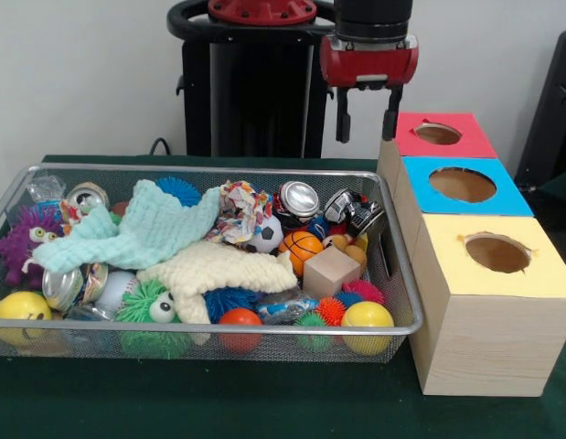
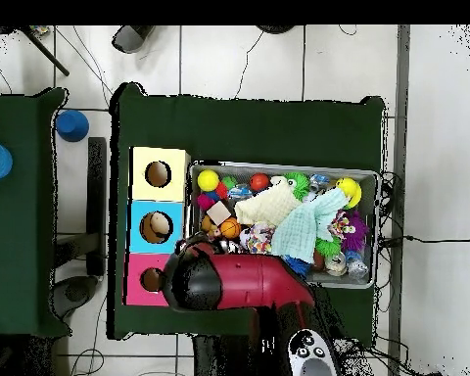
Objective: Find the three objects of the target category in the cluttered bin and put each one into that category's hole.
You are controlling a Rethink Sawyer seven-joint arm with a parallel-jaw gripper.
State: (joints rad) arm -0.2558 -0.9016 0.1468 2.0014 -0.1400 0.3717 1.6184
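Note:
The wire mesh bin [image 1: 264, 328] sits on the green table, full of clutter; it also shows in the overhead view [image 2: 368, 176]. A small tan-orange furry lump [image 1: 345, 245], partly hidden behind a wooden block [image 1: 330, 271] and a mini basketball [image 1: 303, 247], may be a plush animal. A purple plush monster shows at the bin's left end. My gripper [image 1: 366, 117] hangs open and empty above the bin's far right corner, next to the red-topped box [image 1: 438, 134]. In the overhead view my arm [image 2: 229, 282] hides the gripper.
A blue-topped box [image 1: 463, 185] and a yellow-topped box [image 1: 497, 253], each with a hole, stand in a row with the red one. A mint cloth [image 1: 145, 229], a cream cloth [image 1: 218, 270], cans [image 1: 299, 198], spiky balls [image 1: 154, 306] and smooth balls [image 1: 367, 315] fill the bin.

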